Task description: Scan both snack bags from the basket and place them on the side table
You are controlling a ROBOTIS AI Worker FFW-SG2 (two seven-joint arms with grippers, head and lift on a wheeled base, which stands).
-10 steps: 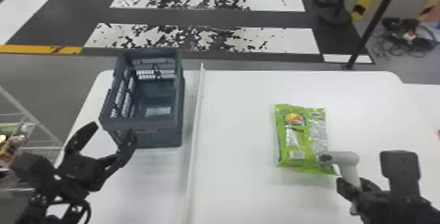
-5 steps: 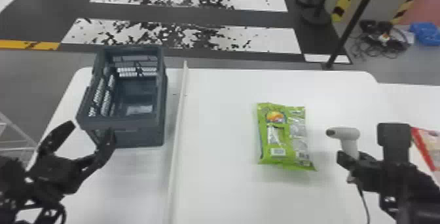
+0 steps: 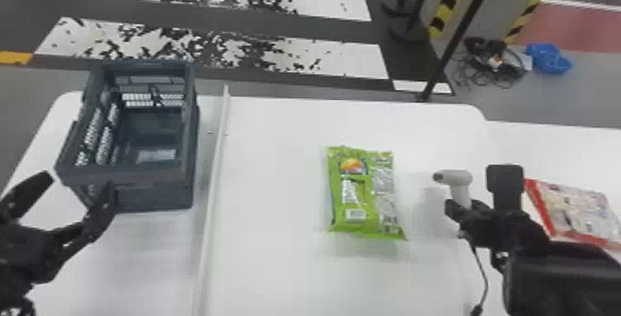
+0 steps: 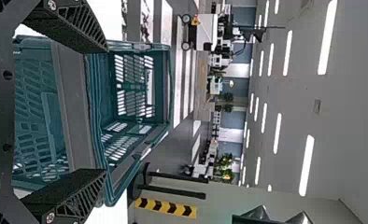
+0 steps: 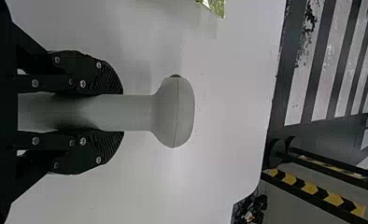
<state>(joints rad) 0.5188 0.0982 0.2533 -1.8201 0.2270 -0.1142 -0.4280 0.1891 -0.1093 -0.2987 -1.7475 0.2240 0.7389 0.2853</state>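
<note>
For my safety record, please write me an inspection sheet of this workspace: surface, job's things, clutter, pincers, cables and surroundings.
Surface: white table with a raised pale strip.
Job's things: basket at left; green snack bag mid-table; red-edged snack bag at right.
Clutter: blue bundle on floor.
Pincers: left pincer open, near the basket; right pincer shut on barcode scanner.
Cables: cable hanging below the scanner; dark tangle on floor.
Surroundings: crosswalk behind, yellow-black striping.

A white strip [image 3: 215, 185] runs from the surface's far edge toward its near edge. Cables [image 3: 486, 48] and a blue bundle [image 3: 548, 58] lie beyond its far right corner.
</note>
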